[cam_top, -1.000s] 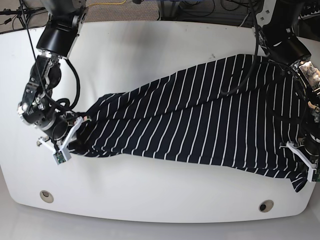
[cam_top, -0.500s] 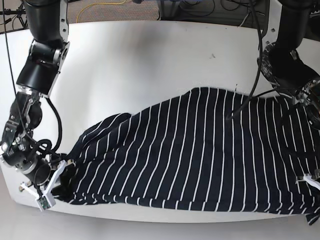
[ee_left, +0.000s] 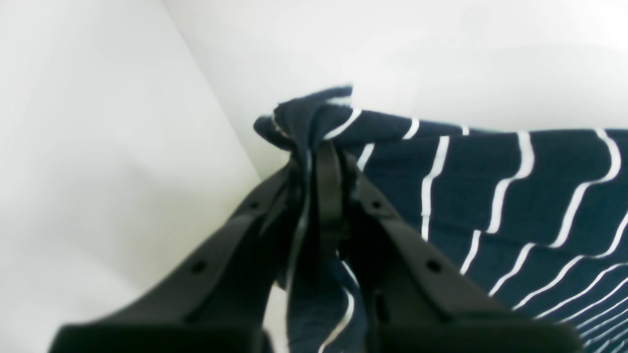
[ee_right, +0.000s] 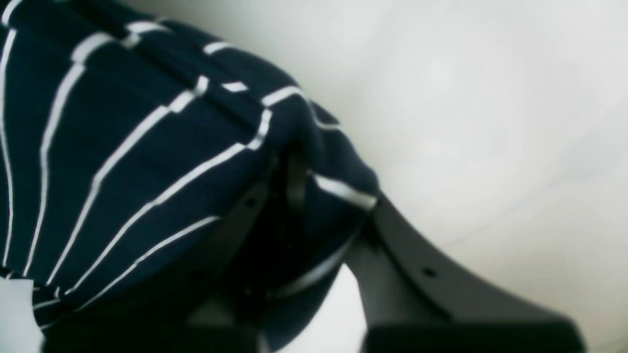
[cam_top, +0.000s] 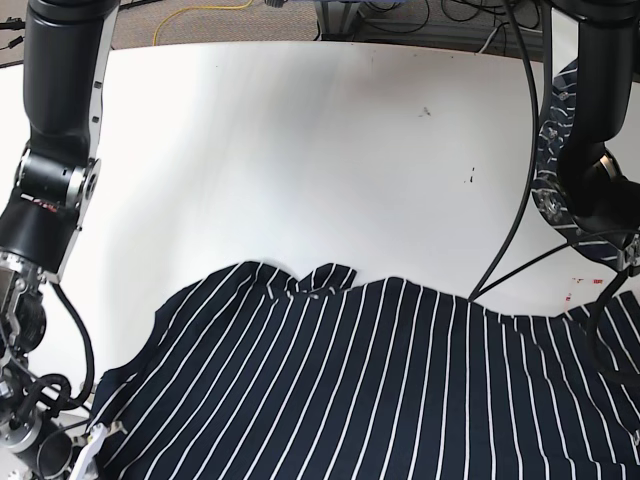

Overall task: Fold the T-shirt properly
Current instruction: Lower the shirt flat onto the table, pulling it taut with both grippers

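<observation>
The striped T-shirt lay spread over the near part of the white bench, its near side running past the bottom edge of the base view. In the left wrist view, the left gripper had its jaws pinched narrow on a bunched corner of the fabric. In the right wrist view, the right gripper was likewise clamped on a fold of cloth, which draped over one of its black fingers.
</observation>
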`<state>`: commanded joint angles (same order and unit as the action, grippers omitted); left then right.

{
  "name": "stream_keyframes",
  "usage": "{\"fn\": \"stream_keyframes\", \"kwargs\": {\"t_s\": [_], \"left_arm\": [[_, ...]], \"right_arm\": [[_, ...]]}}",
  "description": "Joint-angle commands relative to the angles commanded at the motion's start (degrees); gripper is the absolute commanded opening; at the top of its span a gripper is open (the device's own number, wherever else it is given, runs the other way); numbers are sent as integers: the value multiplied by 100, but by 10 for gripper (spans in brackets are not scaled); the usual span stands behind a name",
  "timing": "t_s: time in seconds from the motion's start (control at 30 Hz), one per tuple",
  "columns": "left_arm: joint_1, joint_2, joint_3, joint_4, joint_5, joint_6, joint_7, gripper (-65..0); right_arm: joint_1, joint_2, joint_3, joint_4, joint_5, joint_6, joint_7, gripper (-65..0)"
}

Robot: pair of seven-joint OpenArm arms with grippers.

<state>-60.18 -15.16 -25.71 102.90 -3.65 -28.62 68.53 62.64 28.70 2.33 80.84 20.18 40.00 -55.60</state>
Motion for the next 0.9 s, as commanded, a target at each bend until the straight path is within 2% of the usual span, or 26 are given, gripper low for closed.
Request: {"fn": "stream_keyframes", "kwargs": {"t_s": [0.17,0.37,0.5,0.67,0.8,0.9], "left_arm": [[-308,-9,0,-185,0,0,0,-650],[-308,-18,0,-220,-35,0,0,-650],[105,-9,-9,-193,-44,-18,0,-650],[563,9,-9,18,-53,-26,0,-650],[1143,18,-9,255,-70,-35,0,-650],[1618,141,-35,387,-229,-35,0,-650]], "right_arm": [[659,132,-220,-97,0,0,-18,-610],[1116,167,-290,-79,53,0,-484,-610],[1090,211,-255,149,53,0,-765,-610],[440,413,-185,826,53,0,-967,-610],[-484,466,273,1451,53,0,-1073,-610],[-1327,457,721,1881,62,0,-1152,-610]]}}
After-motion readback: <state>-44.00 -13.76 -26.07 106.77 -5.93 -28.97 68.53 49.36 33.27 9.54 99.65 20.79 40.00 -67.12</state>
